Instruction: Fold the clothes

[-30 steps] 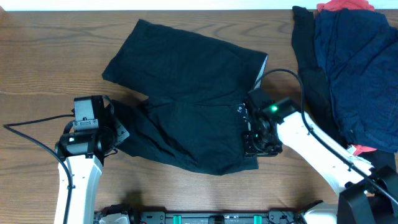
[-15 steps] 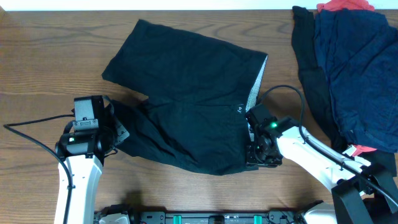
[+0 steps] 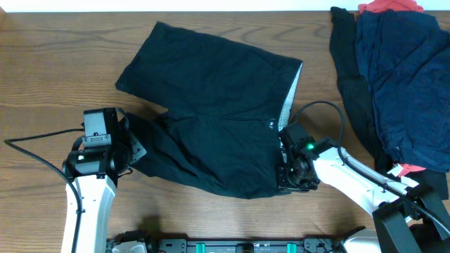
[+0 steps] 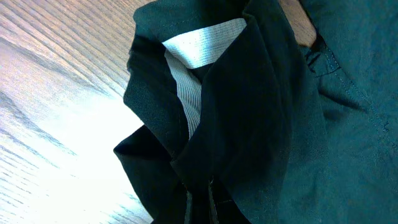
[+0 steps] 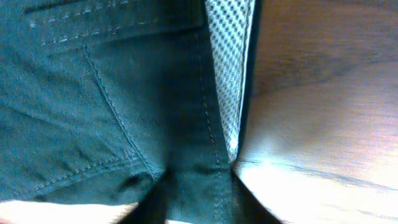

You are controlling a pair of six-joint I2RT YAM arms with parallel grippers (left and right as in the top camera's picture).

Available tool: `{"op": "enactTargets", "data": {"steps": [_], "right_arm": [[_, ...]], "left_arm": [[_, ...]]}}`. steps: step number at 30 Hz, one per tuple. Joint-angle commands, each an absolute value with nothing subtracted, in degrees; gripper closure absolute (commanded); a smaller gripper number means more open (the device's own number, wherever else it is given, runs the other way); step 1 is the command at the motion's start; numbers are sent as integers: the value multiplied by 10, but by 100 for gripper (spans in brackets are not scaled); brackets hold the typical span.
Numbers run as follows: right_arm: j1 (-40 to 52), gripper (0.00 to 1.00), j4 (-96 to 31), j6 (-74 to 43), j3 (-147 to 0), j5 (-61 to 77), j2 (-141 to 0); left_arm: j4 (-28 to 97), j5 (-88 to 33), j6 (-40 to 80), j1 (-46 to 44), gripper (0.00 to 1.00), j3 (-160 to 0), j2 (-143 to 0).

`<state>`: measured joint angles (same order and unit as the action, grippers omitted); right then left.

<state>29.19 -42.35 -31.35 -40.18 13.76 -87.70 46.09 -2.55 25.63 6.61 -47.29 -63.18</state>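
Note:
The black shorts (image 3: 211, 105) lie spread on the middle of the table, with the pale speckled waistband lining (image 3: 290, 98) showing at their right edge. My left gripper (image 3: 132, 150) is shut on the bunched left leg of the shorts; in the left wrist view its jaws (image 4: 199, 208) pinch black fabric (image 4: 261, 112) below a fold of pale lining (image 4: 202, 46). My right gripper (image 3: 284, 173) is closing on the front corner of the waistband. In the right wrist view its fingers (image 5: 196, 202) straddle the stitched band (image 5: 124, 93) beside the lining (image 5: 229, 68).
A pile of other garments sits at the back right: navy blue (image 3: 404, 77), black (image 3: 348, 67) and red (image 3: 390, 7). A black cable (image 3: 327, 105) loops from the right arm over the wooden table (image 3: 56, 63). The left arm's cable (image 3: 35, 140) trails left.
My right gripper has slid toward the table's front along the waistband edge, to its lower corner. The left gripper and the shorts' left leg have not moved.

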Motion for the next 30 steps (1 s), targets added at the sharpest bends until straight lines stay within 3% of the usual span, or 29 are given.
{"op": "enactTargets", "data": {"steps": [1, 8, 15, 22, 30], "right_arm": [[301, 99, -423, -321, -389, 159, -873], [284, 99, -460, -310, -416, 165, -825], [171, 99, -578, -219, -499, 166, -715], [50, 99, -707, -95, -618, 165, -690], [4, 99, -781, -39, -711, 157, -690]], "left_arm": [[460, -14, 250, 67, 94, -480, -632], [491, -14, 225, 67, 94, -510, -606], [548, -14, 216, 67, 94, -560, -549], [591, -6, 216, 67, 94, -560, -508], [650, -7, 216, 67, 94, -579, -476]]}}
